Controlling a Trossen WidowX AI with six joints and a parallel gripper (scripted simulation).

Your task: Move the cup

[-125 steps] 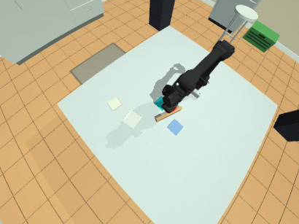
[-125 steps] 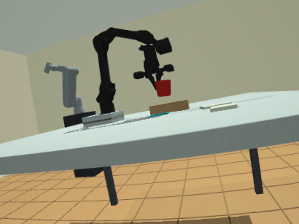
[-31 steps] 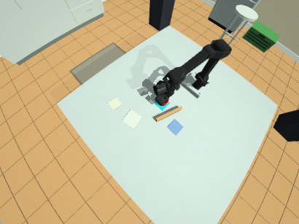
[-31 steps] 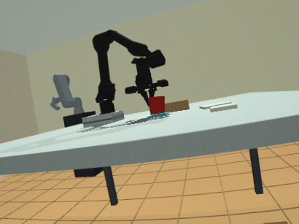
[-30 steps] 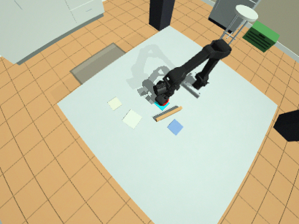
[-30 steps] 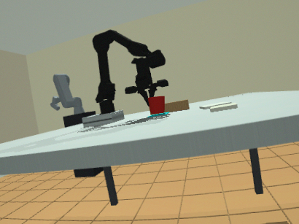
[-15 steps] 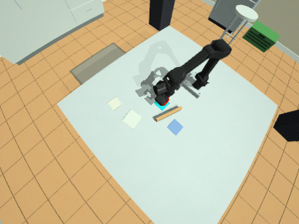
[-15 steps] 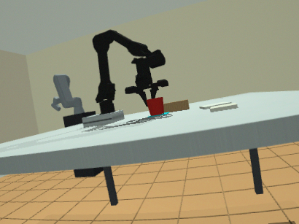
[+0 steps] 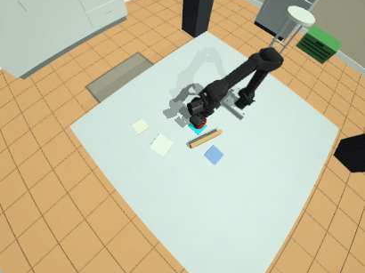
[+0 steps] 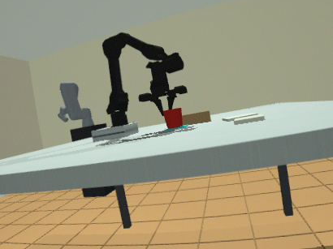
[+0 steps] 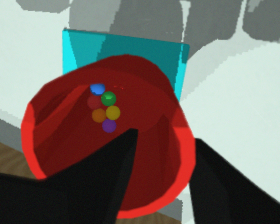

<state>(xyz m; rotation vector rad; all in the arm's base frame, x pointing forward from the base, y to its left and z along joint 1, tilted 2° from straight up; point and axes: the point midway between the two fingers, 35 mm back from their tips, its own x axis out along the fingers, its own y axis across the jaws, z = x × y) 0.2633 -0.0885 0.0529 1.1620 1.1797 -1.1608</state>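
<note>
The red cup [image 9: 203, 124] [image 10: 173, 118] [image 11: 150, 85] stands upright on the cyan pad [image 9: 198, 132] [image 10: 185, 126] [image 11: 165, 50]. Several coloured marbles [image 11: 108, 99] lie together inside it. The blue pad [image 9: 214, 155] lies across the wooden bar from the cup, with nothing on it. My gripper [image 10: 166, 109] [image 11: 163, 141] is partly open over the cup's rim. In the wrist view one finger is inside the cup and the other is outside, with the wall between them. There is a gap between the inner finger and the wall. The cup's underside is hidden in the wrist view.
A wooden bar [image 9: 206, 139] [image 10: 196, 118] lies between the cyan and blue pads, close to the cup. Two cream squares [image 9: 140, 126] [image 9: 161, 145] lie off to one side. A grey bar [image 9: 233, 108] [image 10: 115, 132] lies near the arm's base.
</note>
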